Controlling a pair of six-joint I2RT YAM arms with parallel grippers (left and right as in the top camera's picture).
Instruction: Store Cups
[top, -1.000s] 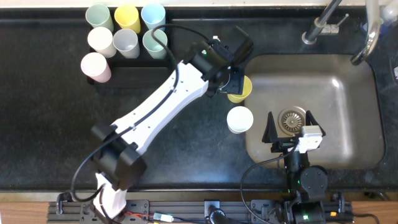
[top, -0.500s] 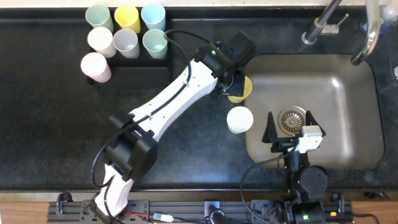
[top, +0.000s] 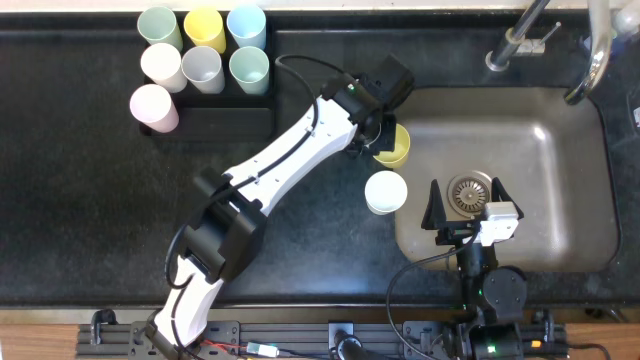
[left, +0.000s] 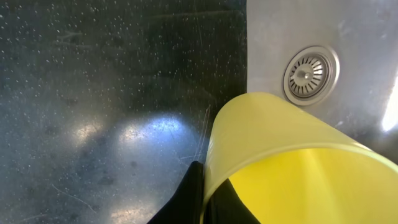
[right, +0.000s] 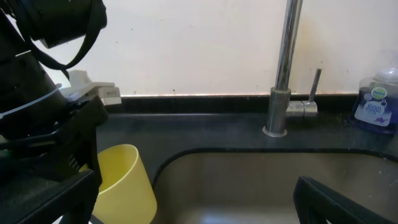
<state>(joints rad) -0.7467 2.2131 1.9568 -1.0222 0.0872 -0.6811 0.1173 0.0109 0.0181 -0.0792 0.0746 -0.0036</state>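
Pinching yellow cup (top: 393, 148) rim: left pincer (left: 204, 198), over sink (top: 545, 112) edge; right pincer (top: 466, 197) wide, empty.

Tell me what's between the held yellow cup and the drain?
Just bare sink metal between the yellow cup and the drain, seen in the left wrist view.

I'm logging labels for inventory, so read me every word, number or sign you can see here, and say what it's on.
On the soap bottle by the tap: a printed label, too blurred to read.
On the yellow cup and the white cup: no print visible.
No other text or numbers.
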